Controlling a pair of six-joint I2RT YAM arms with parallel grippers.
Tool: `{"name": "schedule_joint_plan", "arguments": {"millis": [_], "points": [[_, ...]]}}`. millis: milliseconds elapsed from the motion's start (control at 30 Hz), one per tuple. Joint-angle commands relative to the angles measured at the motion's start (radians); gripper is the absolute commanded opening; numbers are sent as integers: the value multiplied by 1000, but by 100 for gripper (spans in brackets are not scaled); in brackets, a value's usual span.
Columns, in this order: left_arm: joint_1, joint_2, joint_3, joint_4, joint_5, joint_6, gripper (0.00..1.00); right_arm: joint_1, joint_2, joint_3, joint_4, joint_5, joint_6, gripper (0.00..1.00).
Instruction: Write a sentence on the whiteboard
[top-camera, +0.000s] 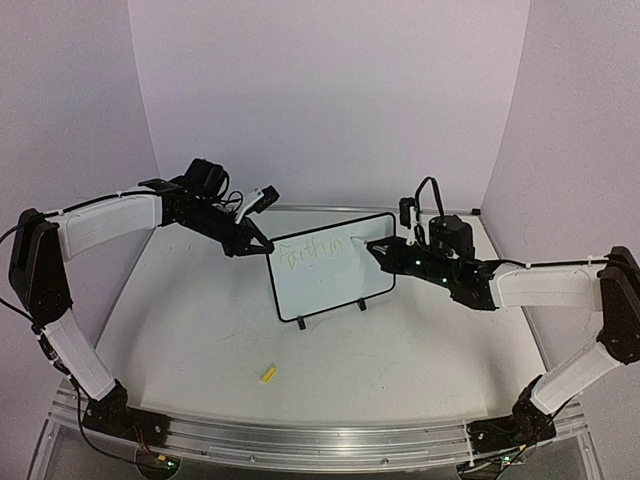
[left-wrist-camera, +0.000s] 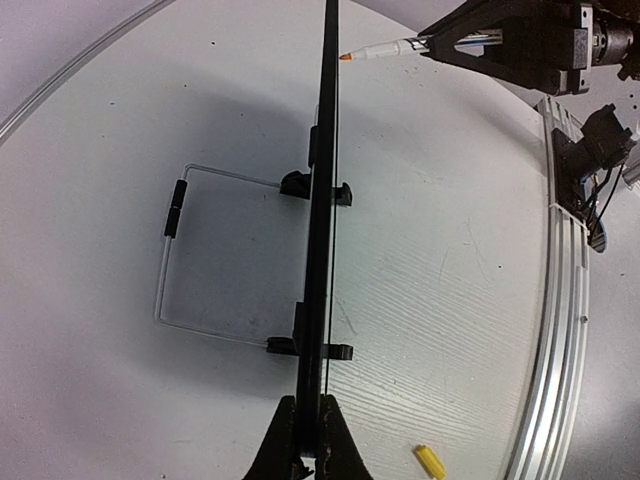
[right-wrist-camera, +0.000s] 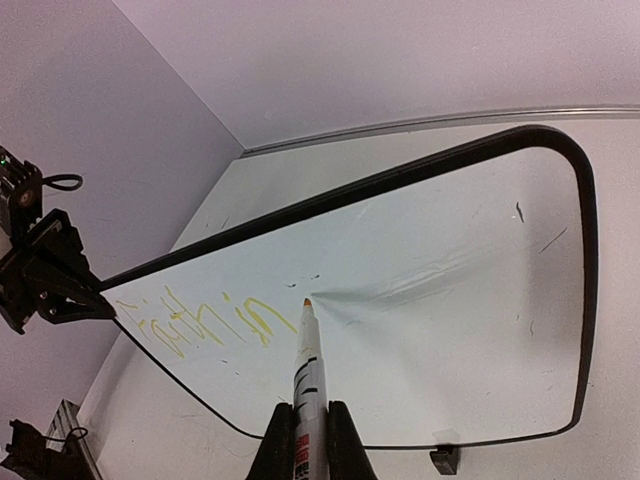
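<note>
The whiteboard (top-camera: 332, 285) stands upright on two black clip feet at mid-table. One line of yellow cursive writing (top-camera: 312, 252) runs along its top left. My left gripper (top-camera: 258, 245) is shut on the board's upper left edge; in the left wrist view the board (left-wrist-camera: 322, 200) is edge-on between my fingers (left-wrist-camera: 283, 452). My right gripper (top-camera: 392, 255) is shut on a white marker (right-wrist-camera: 307, 370). The marker's orange tip is at the board face (right-wrist-camera: 450, 300), just right of the last letter of the writing (right-wrist-camera: 200, 320). I cannot tell whether it touches.
A yellow marker cap (top-camera: 267, 374) lies on the table in front of the board; it also shows in the left wrist view (left-wrist-camera: 429, 461). A thin wire stand (left-wrist-camera: 172, 262) lies behind the board. Purple walls enclose the table, and a metal rail (left-wrist-camera: 560, 300) runs along the near edge.
</note>
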Motion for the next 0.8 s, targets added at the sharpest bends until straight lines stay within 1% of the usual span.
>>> {"name": "schedule_joint_plan", "arguments": {"millis": [0, 200, 400, 567, 767], "points": [[-23, 38, -20, -112, -51, 40, 0, -3, 17, 55, 20, 19, -23, 0], [-24, 37, -20, -112, -55, 41, 0, -3, 27, 49, 17, 47, -18, 0], [-24, 35, -20, -112, -57, 42, 0, -3, 11, 6, -4, 82, 2, 0], [-26, 38, -20, -112, -56, 41, 0, -3, -2, -29, -9, 90, 14, 0], [-27, 39, -20, -112, -55, 41, 0, -3, -8, -24, -11, 90, 6, 0]]}}
